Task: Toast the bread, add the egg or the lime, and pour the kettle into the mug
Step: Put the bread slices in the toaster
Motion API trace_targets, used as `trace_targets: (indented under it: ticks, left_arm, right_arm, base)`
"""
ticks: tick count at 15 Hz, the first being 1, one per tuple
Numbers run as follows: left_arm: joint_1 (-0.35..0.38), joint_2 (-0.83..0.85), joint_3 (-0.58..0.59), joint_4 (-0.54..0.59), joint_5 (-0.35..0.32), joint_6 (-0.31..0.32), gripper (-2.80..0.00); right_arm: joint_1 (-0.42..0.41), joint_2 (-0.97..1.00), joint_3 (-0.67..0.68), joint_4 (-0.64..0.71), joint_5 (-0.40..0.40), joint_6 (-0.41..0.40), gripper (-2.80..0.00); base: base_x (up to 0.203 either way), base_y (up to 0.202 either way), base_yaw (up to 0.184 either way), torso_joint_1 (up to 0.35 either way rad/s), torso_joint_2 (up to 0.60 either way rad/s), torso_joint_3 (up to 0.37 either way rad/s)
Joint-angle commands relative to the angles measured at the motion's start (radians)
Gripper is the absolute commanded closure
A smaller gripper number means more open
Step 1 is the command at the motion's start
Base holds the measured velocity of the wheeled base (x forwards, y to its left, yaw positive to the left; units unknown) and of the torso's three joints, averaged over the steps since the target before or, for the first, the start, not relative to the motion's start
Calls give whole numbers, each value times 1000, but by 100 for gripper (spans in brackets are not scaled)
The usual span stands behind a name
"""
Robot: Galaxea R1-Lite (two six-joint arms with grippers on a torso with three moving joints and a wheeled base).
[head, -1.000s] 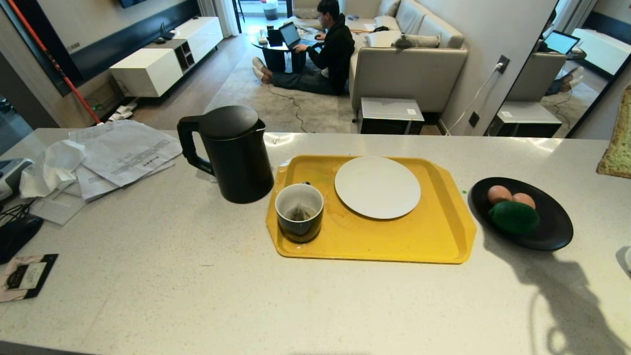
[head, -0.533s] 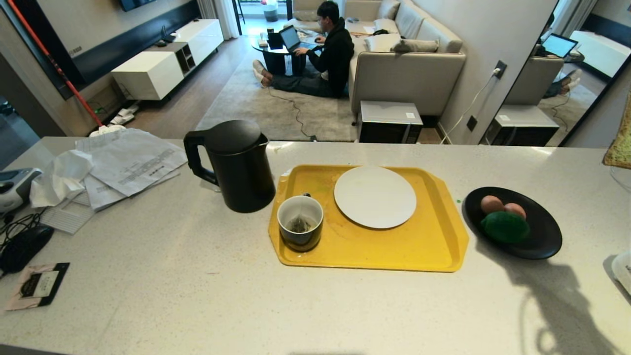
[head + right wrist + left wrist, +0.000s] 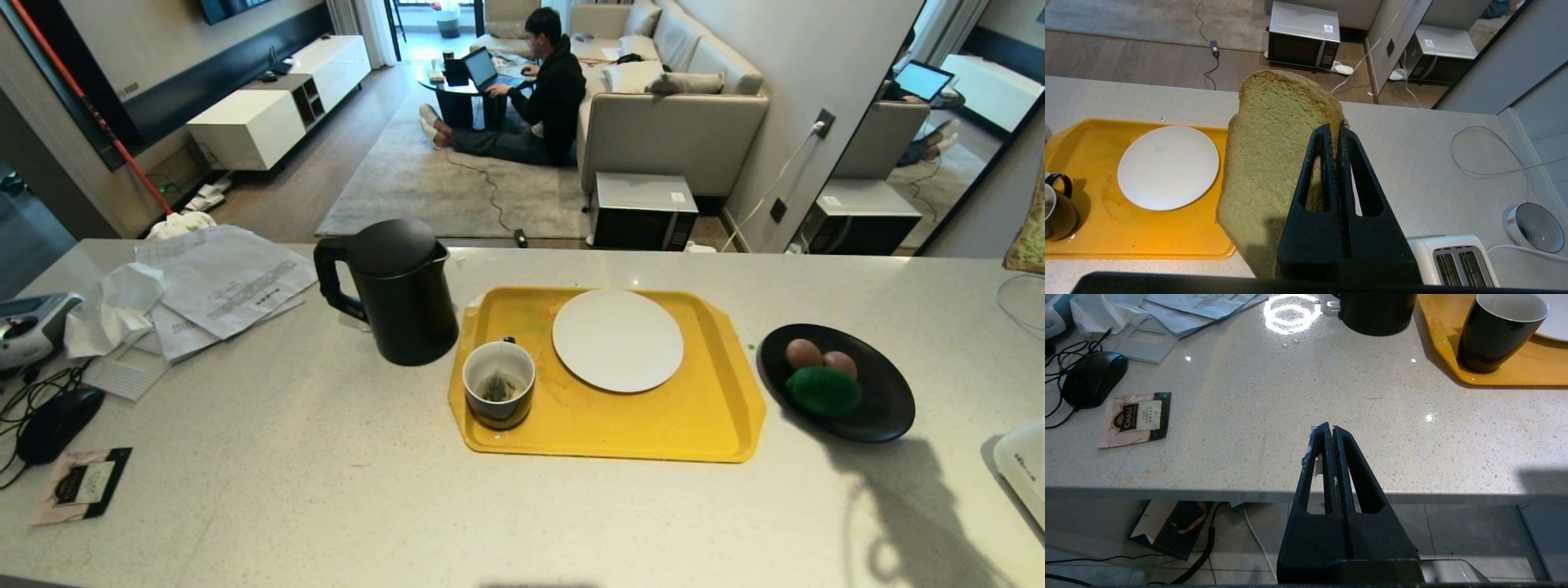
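Bread [image 3: 1274, 171] hangs pinched in the right hand [image 3: 1338, 130], raised over the table's [image 3: 326, 490] right end, with the toaster [image 3: 1457, 261] just below it, slots empty. Toasting has not begun, by my reading. Plate [image 3: 617, 340] on the yellow tray [image 3: 718, 425] is bare; mug [image 3: 499, 394] holds only a teabag; kettle [image 3: 400, 290] stands untouched left of it. Lime [image 3: 823, 391] and eggs [image 3: 820, 358] wait on the black dish [image 3: 890, 408]. Left hand [image 3: 1332, 429], closed and empty, hangs at the near edge.
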Motion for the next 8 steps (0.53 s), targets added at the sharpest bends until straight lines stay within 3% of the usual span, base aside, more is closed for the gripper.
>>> trace_targets:
  ticks: [1,8]
  left_arm:
    - [0,-1,0,0,0,0,0]
    - [0,-1,0,0,0,0,0]
  right_arm:
    - [0,6,-1,2,-3,-2,0]
    - [0,12,-26,17,-3,-16,0]
  base:
    - [0,0,0,155,-310,-149]
    - [0,0,0,119,-223,-102]
